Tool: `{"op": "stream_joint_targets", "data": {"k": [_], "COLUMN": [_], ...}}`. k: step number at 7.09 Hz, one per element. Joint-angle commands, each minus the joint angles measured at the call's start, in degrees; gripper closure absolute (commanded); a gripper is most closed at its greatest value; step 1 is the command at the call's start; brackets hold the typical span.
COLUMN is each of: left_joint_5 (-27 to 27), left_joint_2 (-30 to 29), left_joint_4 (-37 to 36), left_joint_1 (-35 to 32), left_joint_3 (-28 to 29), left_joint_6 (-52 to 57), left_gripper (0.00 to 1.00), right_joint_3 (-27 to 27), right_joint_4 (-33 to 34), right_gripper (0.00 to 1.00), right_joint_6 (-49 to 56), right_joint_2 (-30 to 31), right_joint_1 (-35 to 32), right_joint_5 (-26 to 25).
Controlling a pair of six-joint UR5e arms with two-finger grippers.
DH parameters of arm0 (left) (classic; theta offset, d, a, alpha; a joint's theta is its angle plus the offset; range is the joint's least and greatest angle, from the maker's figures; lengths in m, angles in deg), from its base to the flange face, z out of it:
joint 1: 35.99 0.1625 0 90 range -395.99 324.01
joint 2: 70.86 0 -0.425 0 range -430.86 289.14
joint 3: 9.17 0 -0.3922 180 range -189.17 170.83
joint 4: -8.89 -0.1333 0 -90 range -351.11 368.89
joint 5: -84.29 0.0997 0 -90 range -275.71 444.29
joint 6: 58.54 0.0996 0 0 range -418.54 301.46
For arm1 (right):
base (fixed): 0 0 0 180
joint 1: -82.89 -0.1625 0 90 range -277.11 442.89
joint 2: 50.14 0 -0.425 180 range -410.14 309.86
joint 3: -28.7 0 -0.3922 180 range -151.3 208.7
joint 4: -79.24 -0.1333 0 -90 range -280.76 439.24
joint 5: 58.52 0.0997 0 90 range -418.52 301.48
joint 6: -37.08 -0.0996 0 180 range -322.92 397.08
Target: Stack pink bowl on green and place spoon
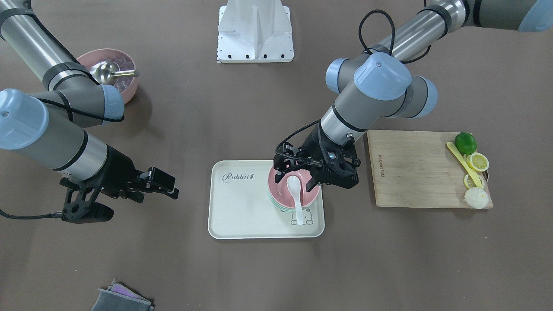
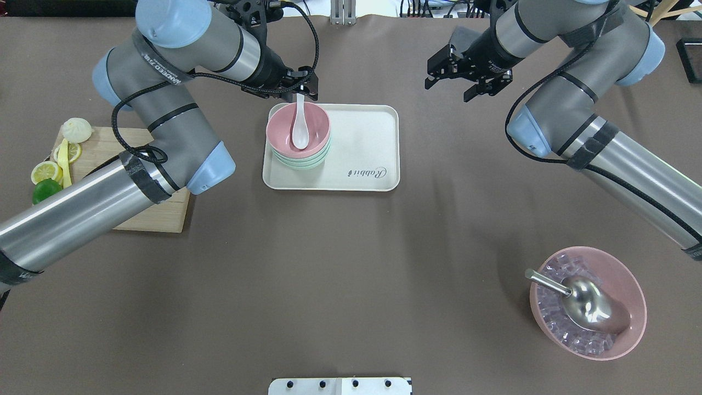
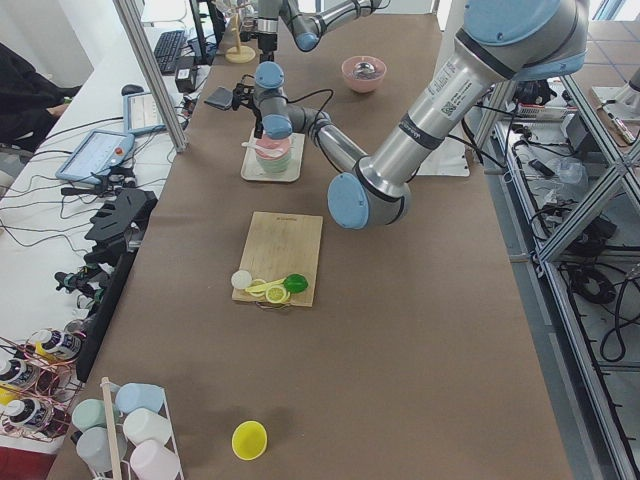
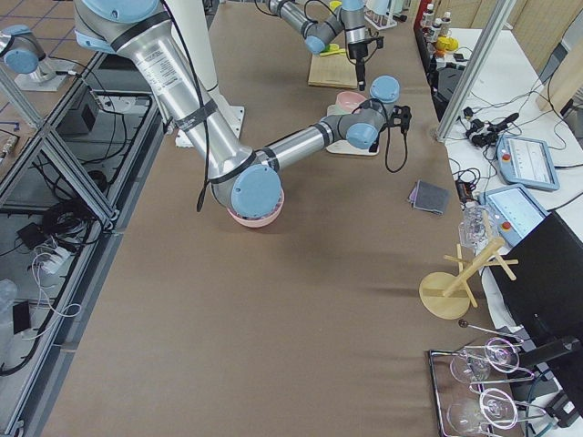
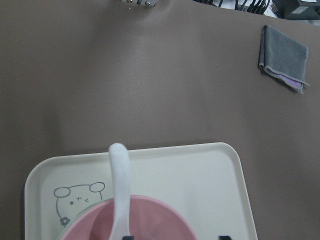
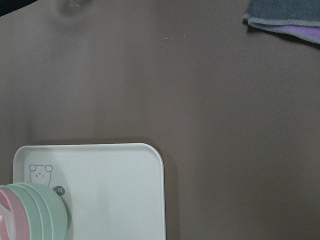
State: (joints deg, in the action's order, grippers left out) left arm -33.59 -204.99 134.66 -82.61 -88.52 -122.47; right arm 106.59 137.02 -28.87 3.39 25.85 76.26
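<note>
A pink bowl point(image 1: 281, 193) point(image 2: 282, 129) sits stacked on green bowls point(image 2: 299, 162) point(image 1: 278, 208) at one end of a cream tray point(image 1: 242, 207) point(image 2: 362, 142). A white spoon point(image 1: 297, 203) point(image 2: 300, 129) point(image 5: 119, 190) lies in the pink bowl, its handle sticking out over the rim. My left gripper point(image 1: 295, 181) point(image 2: 300, 94) hovers well above the bowl, open, with the spoon off to one side, not between its fingers. My right gripper point(image 2: 451, 86) is open and empty, well off to the side of the tray. The right wrist view shows the green bowls point(image 6: 47, 215) at its lower left corner.
A large pink bowl of ice point(image 2: 587, 302) point(image 1: 108, 69) with a metal scoop stands under my right arm. A wooden cutting board point(image 1: 410, 168) holds a lime, lemon slices and a bun. A grey cloth point(image 1: 123, 298) point(image 5: 282, 57) lies beyond the tray.
</note>
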Motion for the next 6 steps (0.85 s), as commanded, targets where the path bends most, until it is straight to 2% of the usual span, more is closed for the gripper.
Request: {"op": "stream_joint_targets", "data": {"k": [1, 2, 3, 4, 5, 6], "left_joint_5": [-0.06, -1.8, -4.35, -4.28, -4.46, -5.16], "left_joint_2": [7.51, 11.66, 13.09, 18.5, 22.29, 26.94], "left_joint_4": [-1.05, -2.62, -10.99, -19.25, -24.99, -27.92], "left_joint_1": [-2.93, -9.04, -13.8, -17.76, -22.85, -28.99], "left_joint_3": [-5.77, -8.77, -11.84, -17.79, -21.25, -23.11], "left_joint_6": [0.38, 2.91, 10.68, 21.89, 30.36, 35.75], "left_gripper": [0.02, 0.02, 0.02, 0.02, 0.02, 0.02], "right_joint_3": [0.24, 0.94, 2.25, 3.22, 5.84, 9.61], "right_joint_4": [1.45, 1.81, 2.77, 6.96, 17.35, 28.77], "right_gripper": [0.0, 0.0, 0.0, 0.0, 0.0, 0.0], "right_joint_6": [0.3, 3.0, 11.73, 24.43, 38.65, 52.72], "right_joint_2": [2.78, 5.59, 11.62, 16.64, 20.0, 23.34], "right_joint_1": [-6.03, -8.77, -11.49, -14.74, -17.03, -20.45], "right_joint_5": [3.71, 4.25, 3.56, -0.36, -8.58, -14.66]}}
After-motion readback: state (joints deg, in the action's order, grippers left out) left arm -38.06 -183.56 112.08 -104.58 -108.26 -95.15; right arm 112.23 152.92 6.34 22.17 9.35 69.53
